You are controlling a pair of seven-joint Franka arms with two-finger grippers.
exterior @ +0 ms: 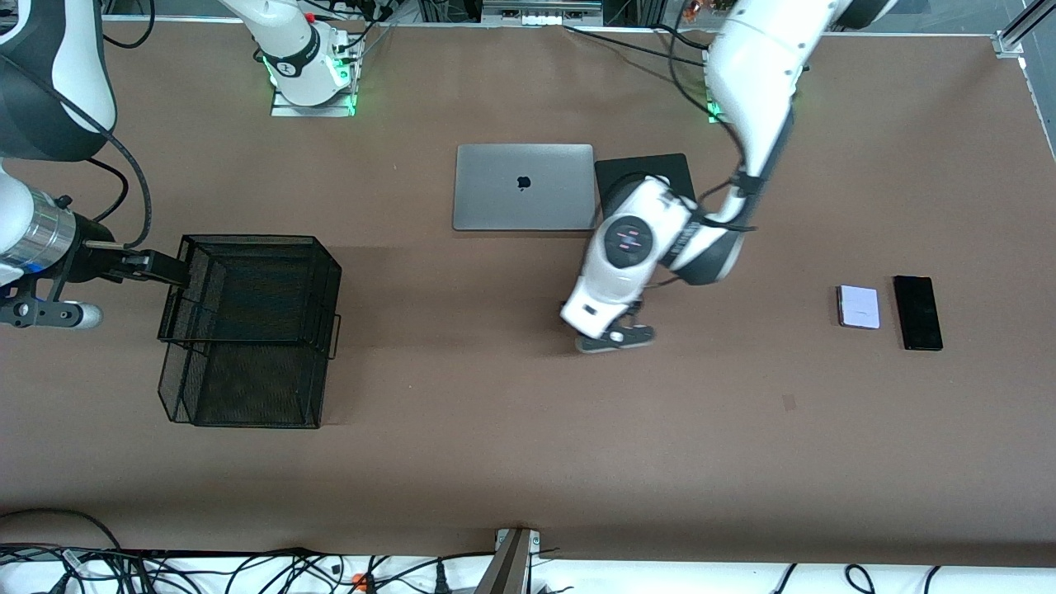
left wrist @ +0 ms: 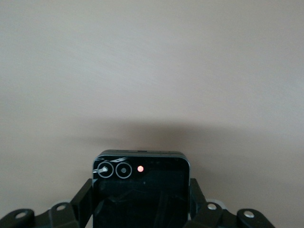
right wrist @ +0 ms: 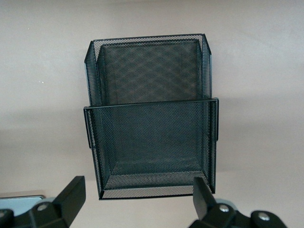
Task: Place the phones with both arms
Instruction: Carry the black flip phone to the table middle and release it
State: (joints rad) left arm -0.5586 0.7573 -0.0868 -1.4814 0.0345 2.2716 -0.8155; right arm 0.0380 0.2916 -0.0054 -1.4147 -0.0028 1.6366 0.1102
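Observation:
My left gripper (exterior: 615, 337) is over the middle of the table, nearer the front camera than the laptop. In the left wrist view it (left wrist: 141, 204) is shut on the small squarish black phone (left wrist: 140, 187), with a finger on each side edge. In the front view the hand hides this phone. The white-lavender phone (exterior: 858, 307) and the longer black slab (exterior: 917, 313) lie side by side on the table toward the left arm's end. My right gripper (exterior: 161, 268) is open and empty (right wrist: 137, 199) high above the table, clear of the black mesh basket (exterior: 247, 330).
A closed silver laptop (exterior: 524, 186) lies near the robots' bases, with a black pad (exterior: 652, 169) beside it, partly under the left arm. The mesh basket (right wrist: 152, 114) has two compartments, both empty. Cables run along the table's front edge.

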